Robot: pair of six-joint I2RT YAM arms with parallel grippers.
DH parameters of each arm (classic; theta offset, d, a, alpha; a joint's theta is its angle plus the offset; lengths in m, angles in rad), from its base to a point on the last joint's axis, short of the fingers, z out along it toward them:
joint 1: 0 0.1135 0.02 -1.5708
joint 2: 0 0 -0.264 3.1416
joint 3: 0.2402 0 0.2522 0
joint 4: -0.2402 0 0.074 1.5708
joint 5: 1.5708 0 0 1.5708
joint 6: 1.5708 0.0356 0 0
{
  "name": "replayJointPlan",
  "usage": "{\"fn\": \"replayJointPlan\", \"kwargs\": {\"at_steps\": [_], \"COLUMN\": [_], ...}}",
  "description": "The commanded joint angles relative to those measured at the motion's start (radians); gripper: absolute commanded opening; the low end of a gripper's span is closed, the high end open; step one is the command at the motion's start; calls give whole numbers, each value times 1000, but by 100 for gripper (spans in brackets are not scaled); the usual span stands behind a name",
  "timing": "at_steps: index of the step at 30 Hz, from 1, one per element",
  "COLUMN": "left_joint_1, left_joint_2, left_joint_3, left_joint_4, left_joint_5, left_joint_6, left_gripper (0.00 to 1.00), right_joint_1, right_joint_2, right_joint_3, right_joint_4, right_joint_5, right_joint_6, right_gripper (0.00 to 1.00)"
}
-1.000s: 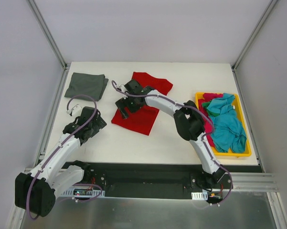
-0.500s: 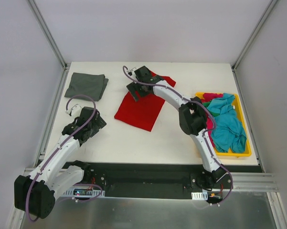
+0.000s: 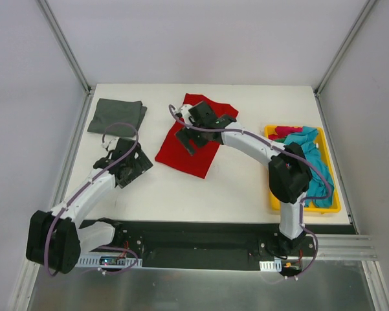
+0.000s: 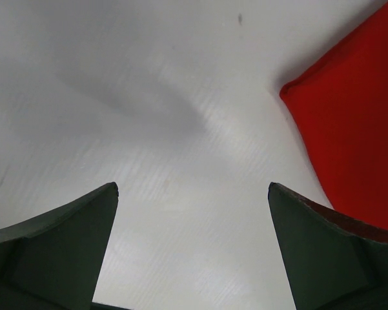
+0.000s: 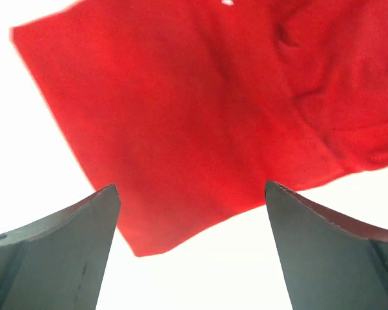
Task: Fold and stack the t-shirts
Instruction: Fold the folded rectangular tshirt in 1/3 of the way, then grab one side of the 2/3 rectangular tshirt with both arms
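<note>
While yellow tray (image 3: 317,210) holds t-shirts (image 3: 303,138), turquoise uppermost

Red t-shirt (image 3: 181,155) lies folded at centre; dark grey t-shirt (image 3: 116,116) folded far-left.

I see white links and black joints on my left arm (image 3: 84,194) and right arm (image 3: 252,144). A thin purple cable (image 3: 122,124) trails each. The fingers (image 4: 58,252) are dark grey-green wedges.

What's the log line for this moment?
left gripper open, empty | right gripper open over red t-shirt | grey t-shirt folded, far-left corner
</note>
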Motion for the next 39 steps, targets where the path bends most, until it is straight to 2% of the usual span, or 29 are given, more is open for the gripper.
{"fn": "replayJointPlan", "kwargs": {"at_steps": [1,4,9,15,18,21,23,26,27,32,33,35,39], "left_joint_1": [9,12,15,15,15,15,15,15,15,15,15,15,17], "left_joint_2": [118,259,427,563,617,649,665,677,680,685,683,680,674], "left_joint_3": [93,168,256,308,327,337,337,328,325,327,328,331,334], "left_joint_4": [143,149,151,152,152,151,154,164,166,168,168,168,168], "left_joint_5": [163,180,193,195,210,203,212,226,248,244,243,243,238], "left_joint_6": [54,73,65,59,62,67,68,73,71,77,76,79,79], "left_gripper": [99,99,98,84,72,69,63,46,35,1,0,0,0], "right_joint_1": [43,101,136,175,199,215,225,250,268,319,321,322,322], "right_joint_2": [-98,-141,-98,-112,-103,-86,-84,-98,-104,-112,-106,-92,-60], "right_joint_3": [-120,-223,-225,-317,-323,-321,-321,-329,-336,-363,-361,-353,-350], "right_joint_4": [111,168,81,73,57,48,47,56,65,105,102,87,67], "right_joint_5": [-172,-171,-108,5,53,111,151,246,290,346,347,349,352], "right_joint_6": [84,25,0,17,-3,-12,-15,-25,-38,-100,-106,-109,-109], "right_gripper": [96,96,96,96,96,96,96,96,96,97,99,93,74]}}
